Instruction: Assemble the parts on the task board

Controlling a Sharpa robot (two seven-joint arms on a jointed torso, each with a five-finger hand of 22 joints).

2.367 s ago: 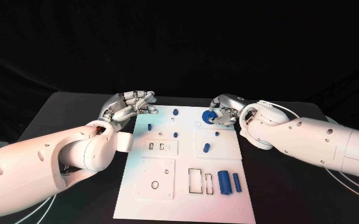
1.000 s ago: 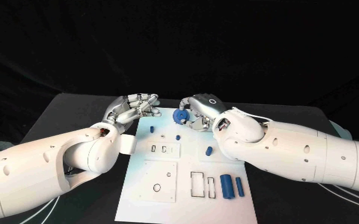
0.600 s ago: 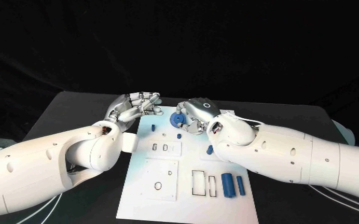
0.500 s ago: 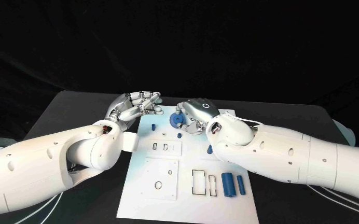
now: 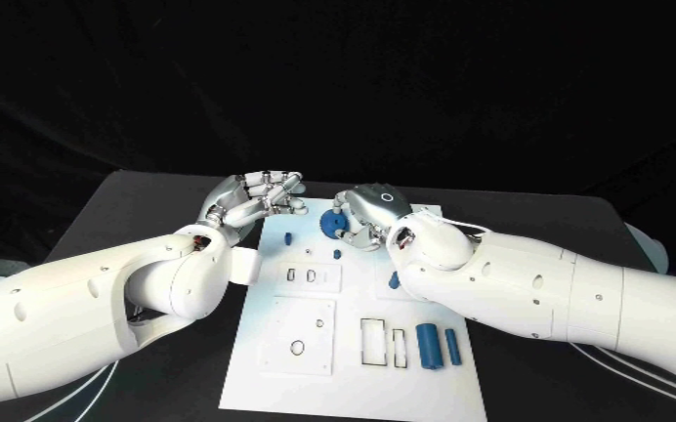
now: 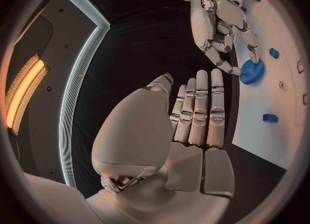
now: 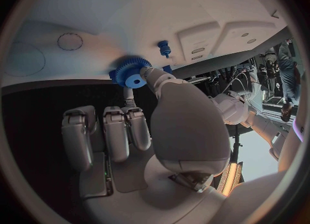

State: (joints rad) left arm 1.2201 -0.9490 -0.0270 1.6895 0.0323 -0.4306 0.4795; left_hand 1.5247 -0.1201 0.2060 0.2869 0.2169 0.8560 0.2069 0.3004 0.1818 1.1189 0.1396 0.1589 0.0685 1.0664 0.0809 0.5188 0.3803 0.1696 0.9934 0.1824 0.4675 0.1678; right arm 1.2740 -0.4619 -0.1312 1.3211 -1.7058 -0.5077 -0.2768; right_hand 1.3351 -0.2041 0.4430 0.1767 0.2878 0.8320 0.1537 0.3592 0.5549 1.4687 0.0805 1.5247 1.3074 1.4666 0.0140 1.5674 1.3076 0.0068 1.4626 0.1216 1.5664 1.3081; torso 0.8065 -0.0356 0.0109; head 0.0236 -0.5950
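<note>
My black desk (image 5: 141, 209) carries the white task board (image 5: 353, 383), which lies flat along its middle.

The right hand (image 5: 369, 215) reaches in from the right with its arm stretched across the middle of the table, and pinches a blue gear (image 7: 131, 72) between thumb and a fingertip. The left hand (image 5: 255, 199) is held up just beside it, empty, palm turned inward and fingers (image 6: 200, 107) side by side, lightly bent.
</note>
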